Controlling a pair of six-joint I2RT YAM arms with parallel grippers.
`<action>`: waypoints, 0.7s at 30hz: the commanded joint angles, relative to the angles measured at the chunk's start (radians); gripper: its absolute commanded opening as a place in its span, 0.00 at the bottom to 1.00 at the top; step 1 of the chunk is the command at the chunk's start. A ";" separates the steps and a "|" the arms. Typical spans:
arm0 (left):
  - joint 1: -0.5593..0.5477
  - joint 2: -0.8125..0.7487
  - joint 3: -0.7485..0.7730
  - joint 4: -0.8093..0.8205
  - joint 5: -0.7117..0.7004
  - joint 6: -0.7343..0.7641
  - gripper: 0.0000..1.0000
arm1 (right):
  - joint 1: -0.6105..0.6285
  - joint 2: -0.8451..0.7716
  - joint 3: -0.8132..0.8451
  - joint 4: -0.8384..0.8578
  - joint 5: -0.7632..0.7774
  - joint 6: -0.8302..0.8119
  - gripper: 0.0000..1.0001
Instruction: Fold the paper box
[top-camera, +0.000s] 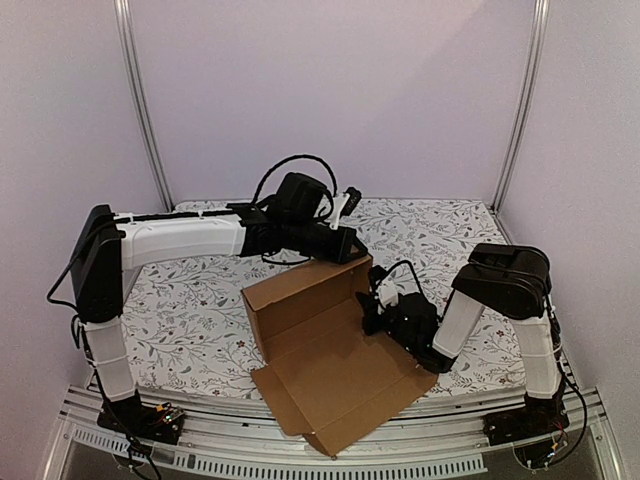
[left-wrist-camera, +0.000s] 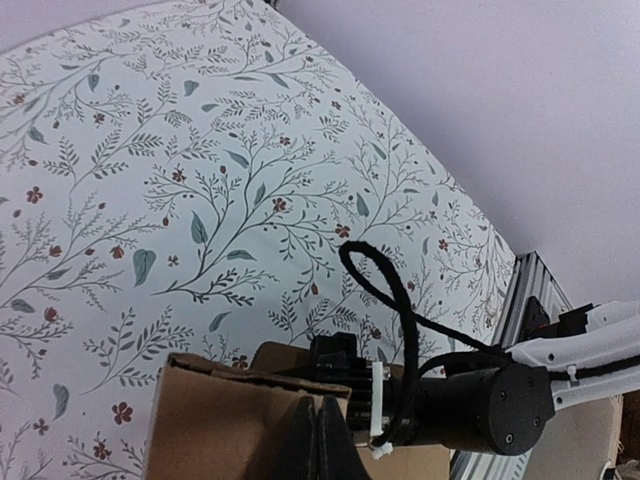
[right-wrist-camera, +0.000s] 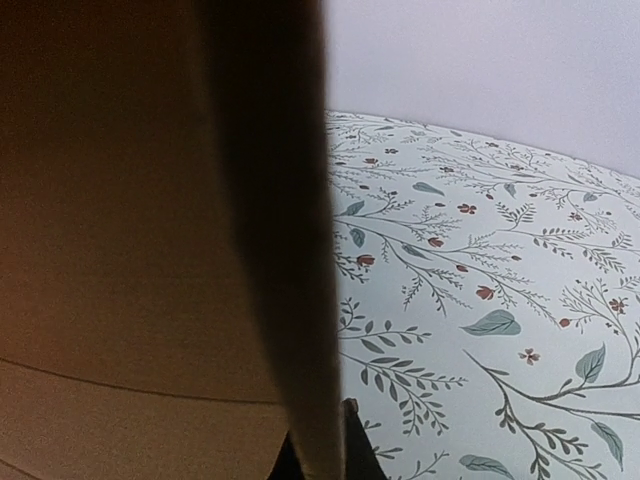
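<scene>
The paper box (top-camera: 320, 350) is a plain brown cardboard sheet lying mid-table, with its back and left walls standing and the front panel flat towards the near edge. My left gripper (top-camera: 353, 250) reaches in from the left to the back right corner. In its wrist view it (left-wrist-camera: 320, 418) is shut, tips together against the raised cardboard wall (left-wrist-camera: 220, 420), nothing visibly between them. My right gripper (top-camera: 368, 305) is at the box's right side. Its wrist view shows it (right-wrist-camera: 318, 445) shut on the edge of an upright flap (right-wrist-camera: 130, 250), which fills the left half.
A floral cloth (top-camera: 190, 290) covers the table. The right arm's black wrist (left-wrist-camera: 490, 400) and a looping black cable (left-wrist-camera: 385, 285) sit close behind the left gripper's tips. An aluminium rail (top-camera: 300, 455) runs along the near edge, and lilac walls enclose the back and sides.
</scene>
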 joint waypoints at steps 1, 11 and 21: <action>-0.015 0.028 -0.010 -0.084 -0.001 0.007 0.00 | -0.002 0.019 -0.002 0.024 0.009 0.001 0.00; -0.015 0.024 -0.011 -0.091 -0.007 0.004 0.00 | 0.001 -0.115 -0.064 0.023 -0.006 -0.027 0.45; -0.014 -0.013 -0.027 -0.095 -0.042 0.032 0.00 | 0.000 -0.477 -0.266 -0.245 -0.050 -0.012 0.56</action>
